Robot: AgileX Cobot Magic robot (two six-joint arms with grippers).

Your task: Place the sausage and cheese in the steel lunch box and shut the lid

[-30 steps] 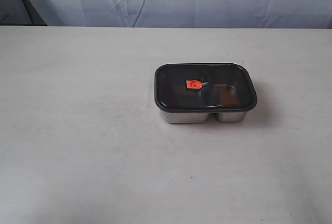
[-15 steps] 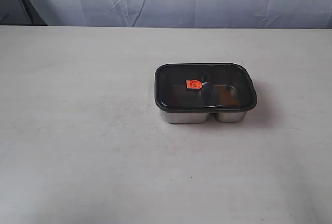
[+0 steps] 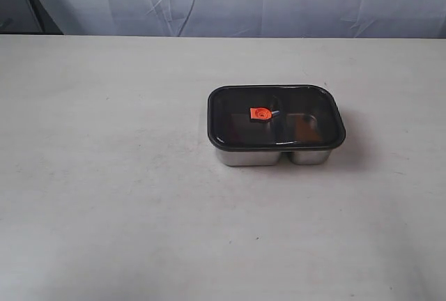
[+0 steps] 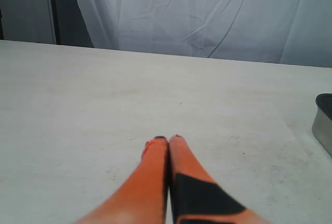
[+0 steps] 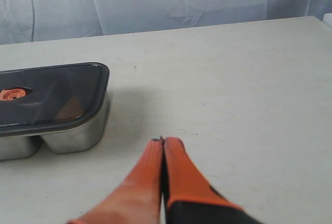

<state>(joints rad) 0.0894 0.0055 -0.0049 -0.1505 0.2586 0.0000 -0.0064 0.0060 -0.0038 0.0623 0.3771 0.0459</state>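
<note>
Plainly, we found the shiny rectangular stainless-steel lunch box (image 3: pixel 272 156) standing on the pale worktop (image 3: pixel 111 189), with the dark smoky translucent lid (image 3: pixel 300 102) seated flat on it. An orange blur (image 3: pixel 305 128) under the lid, in the right compartment, was probably the yellow-orange toy cheese wedge; the small red toy sausage we could not make out. The left jaws and the right jaws were each pressed together on nothing, clear of the box. We judged the lid stiff, light and slick, best pressed at its rim.
</note>
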